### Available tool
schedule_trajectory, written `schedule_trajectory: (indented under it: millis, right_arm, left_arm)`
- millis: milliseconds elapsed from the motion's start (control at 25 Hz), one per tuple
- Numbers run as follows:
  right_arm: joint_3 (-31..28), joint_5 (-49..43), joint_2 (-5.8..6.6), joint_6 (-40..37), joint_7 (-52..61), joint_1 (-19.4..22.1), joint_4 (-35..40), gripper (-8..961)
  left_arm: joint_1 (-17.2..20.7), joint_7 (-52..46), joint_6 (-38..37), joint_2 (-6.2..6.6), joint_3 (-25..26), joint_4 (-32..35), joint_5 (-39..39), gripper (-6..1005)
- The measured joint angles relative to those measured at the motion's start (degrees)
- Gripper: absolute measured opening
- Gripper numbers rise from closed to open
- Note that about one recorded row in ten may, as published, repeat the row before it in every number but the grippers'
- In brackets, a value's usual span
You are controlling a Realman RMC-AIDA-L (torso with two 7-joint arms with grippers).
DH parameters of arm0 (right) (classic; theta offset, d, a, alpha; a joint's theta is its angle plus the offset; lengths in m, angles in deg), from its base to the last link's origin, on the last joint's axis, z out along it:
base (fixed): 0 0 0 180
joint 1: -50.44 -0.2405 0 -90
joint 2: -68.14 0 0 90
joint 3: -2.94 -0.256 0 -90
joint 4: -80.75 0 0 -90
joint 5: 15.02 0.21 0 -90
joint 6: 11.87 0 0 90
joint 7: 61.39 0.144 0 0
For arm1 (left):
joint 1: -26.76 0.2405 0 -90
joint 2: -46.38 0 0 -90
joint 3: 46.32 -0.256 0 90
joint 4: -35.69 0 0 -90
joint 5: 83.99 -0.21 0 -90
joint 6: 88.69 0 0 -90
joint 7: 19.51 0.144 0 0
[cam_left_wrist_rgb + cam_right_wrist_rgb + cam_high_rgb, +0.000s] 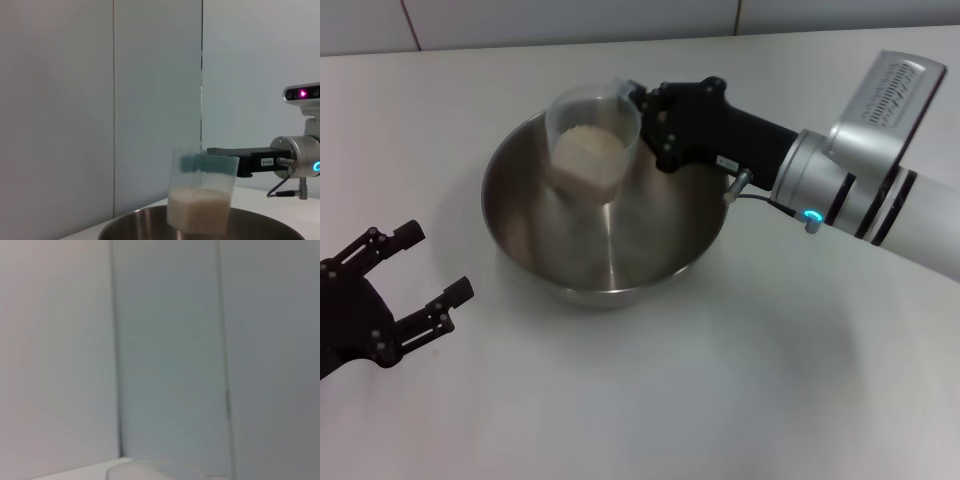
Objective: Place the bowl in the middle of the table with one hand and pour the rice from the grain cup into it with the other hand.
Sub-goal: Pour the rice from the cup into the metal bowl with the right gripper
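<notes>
The right arm [880,200] reaches in from the far right side, its silver-and-white forearm held level toward the bowl [605,225], a blue light glowing at the wrist. The right hand [638,118] is extended level over the bowl's far rim, fingers clamped on the grain cup [592,140]. The left hand [415,268] hangs low, just beside the bowl's left side, fingers spread apart and holding nothing.

Silver steel bowl [520,215], clear cup [592,125], pale-beige rice [588,152], white table [720,380], black claws.
</notes>
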Motion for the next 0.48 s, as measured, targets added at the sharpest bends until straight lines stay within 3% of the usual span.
schedule_trajectory:
  millis: [480]
  right_arm:
    - [1.2, -1.4, 0.00, -0.2, -2.4, -0.6, 1.8, 0]
  left_arm:
    - [0.6, 0.0, 0.0, -0.06, 0.0, 0.0, -0.1, 833]
